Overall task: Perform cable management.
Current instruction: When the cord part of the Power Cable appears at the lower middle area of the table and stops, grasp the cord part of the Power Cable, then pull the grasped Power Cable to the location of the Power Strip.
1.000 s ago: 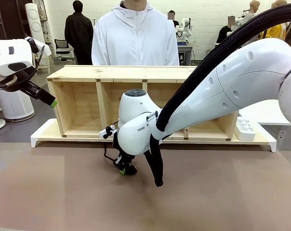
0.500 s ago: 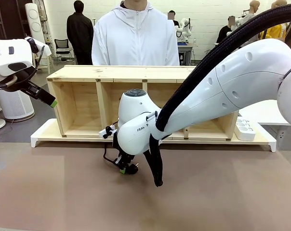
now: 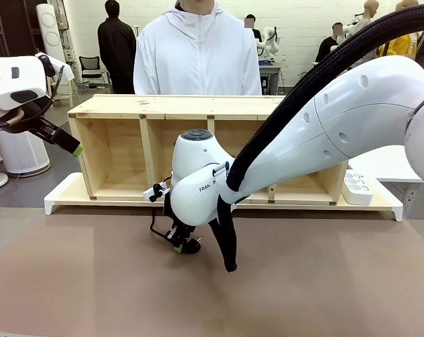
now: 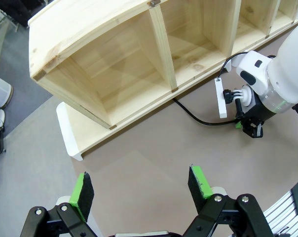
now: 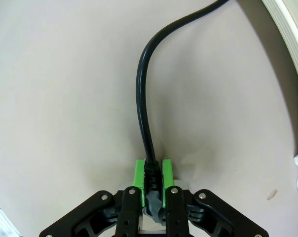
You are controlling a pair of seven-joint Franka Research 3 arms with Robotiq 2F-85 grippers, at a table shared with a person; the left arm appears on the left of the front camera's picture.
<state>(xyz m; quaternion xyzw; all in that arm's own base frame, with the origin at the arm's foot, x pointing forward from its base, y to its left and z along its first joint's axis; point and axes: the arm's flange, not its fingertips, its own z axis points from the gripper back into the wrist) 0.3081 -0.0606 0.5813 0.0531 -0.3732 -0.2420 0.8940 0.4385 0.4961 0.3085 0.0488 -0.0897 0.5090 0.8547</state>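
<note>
Routing seems in hand: the right gripper (image 5: pixel 153 170) pinches the cable (image 5: pixel 140 98) between its jaws near the plug end, the rest running ahead toward the shelf (image 4: pixel 161 49) (left gripper (image 4: pixel 139 186) spread, empty), so next calls for a slip-free pull.

The cable (image 5: pixel 141 98) is black. The right gripper (image 5: pixel 152 168) has green pads (image 5: pixel 139 172). The shelf (image 3: pixel 163 105) is pale wood; the base (image 3: pixel 61 196) beneath it has white end feet.
</note>
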